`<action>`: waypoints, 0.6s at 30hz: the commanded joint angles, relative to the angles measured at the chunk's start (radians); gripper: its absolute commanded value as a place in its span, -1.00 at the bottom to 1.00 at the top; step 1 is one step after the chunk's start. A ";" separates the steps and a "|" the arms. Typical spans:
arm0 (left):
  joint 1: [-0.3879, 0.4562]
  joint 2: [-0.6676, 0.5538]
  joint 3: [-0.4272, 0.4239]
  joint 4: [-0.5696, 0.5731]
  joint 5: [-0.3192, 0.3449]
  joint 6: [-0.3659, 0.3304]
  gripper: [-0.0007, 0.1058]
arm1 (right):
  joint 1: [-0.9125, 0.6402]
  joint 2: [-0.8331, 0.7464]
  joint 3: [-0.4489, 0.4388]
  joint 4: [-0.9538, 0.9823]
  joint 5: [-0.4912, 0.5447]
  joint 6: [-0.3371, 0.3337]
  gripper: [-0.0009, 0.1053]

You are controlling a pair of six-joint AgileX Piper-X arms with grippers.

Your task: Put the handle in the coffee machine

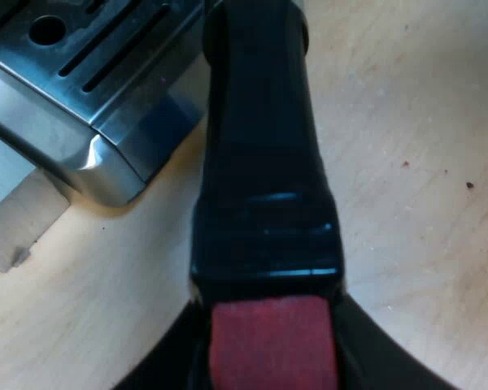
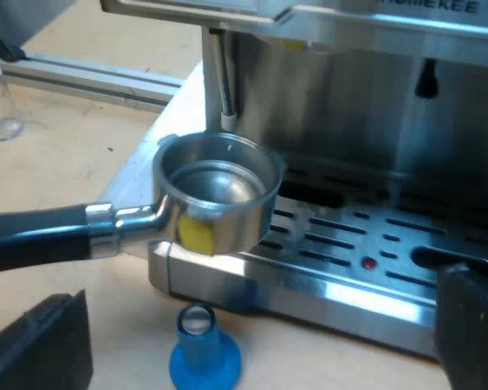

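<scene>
Steel holder [image 2: 228,175] with dark red-tipped handle hung clamped in left tool [image 1: 272,357]; approach step, next raise it under silver espresso machine [image 2: 350,122].

Loose metal holder [image 2: 220,195], not locked in: round steel basket, open side up and empty, level in the air at a corner of the drip tray [image 2: 350,268], near the tip of the steam wand [image 2: 220,73]. Dark handle [image 1: 260,162] ending in red, clamped there between the left fingers [image 1: 382,370]. Brushed-steel espresso machine [image 2: 374,122] standing on the pale bench [image 1: 407,122], slotted tray at its front.
</scene>
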 commanded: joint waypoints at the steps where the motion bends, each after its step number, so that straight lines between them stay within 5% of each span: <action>1: 0.039 0.047 -0.015 -0.047 0.077 0.014 -0.98 | -0.008 0.010 0.026 -0.134 0.016 -0.078 0.64; 9: 0.127 0.165 -0.035 -0.052 0.080 0.183 -0.98 | -0.047 0.109 0.035 -0.366 0.016 -0.216 0.64; 18: 0.127 0.257 -0.086 -0.100 0.106 0.203 -0.98 | -0.046 0.215 0.035 -0.557 0.186 -0.266 0.64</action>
